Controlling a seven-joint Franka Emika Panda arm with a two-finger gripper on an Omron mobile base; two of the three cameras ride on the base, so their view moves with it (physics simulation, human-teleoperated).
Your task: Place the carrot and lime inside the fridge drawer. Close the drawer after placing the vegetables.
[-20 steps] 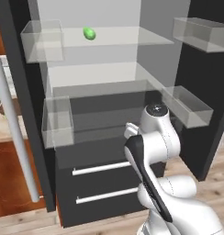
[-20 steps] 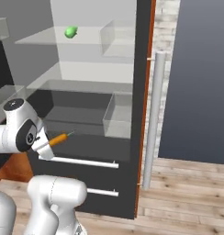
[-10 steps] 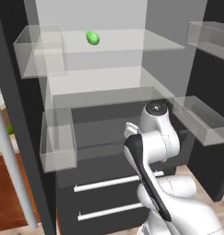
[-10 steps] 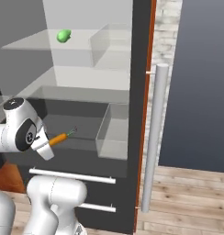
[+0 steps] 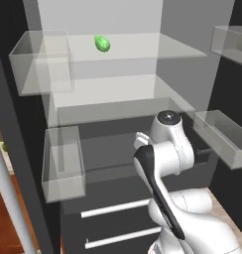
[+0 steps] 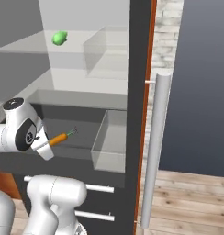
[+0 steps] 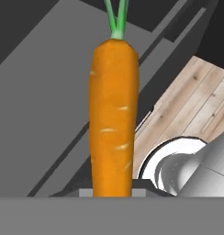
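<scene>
One carrot rides toward an open fridge. From the left base view, the white arm (image 5: 167, 149) rises before the fridge interior, its bulk hiding what it carries; a bright green oval thing (image 5: 102, 43) sits on the upper glass shelf (image 5: 143, 47), clear bins (image 5: 63, 166) flank the sides, and two pale handles (image 5: 115, 208) mark closed dark drawer fronts low down.

From the right base view, the gripper (image 6: 46, 144) holds the carrot (image 6: 59, 137) by its thin end, leafy tip pointing into the fridge over the dark grey fridge drawer (image 6: 79, 140), apparently so it can be carried in tip first and dropped flat. A clear bin (image 6: 109, 142) stands just beside it, near the door's long handle (image 6: 153, 151).

In the hand view, the fingers are clenched on the root's thin end, the carrot standing straight out from them, green stalks far end, over the grey drawer surface, with wooden floor (image 7: 187, 105) beyond.
</scene>
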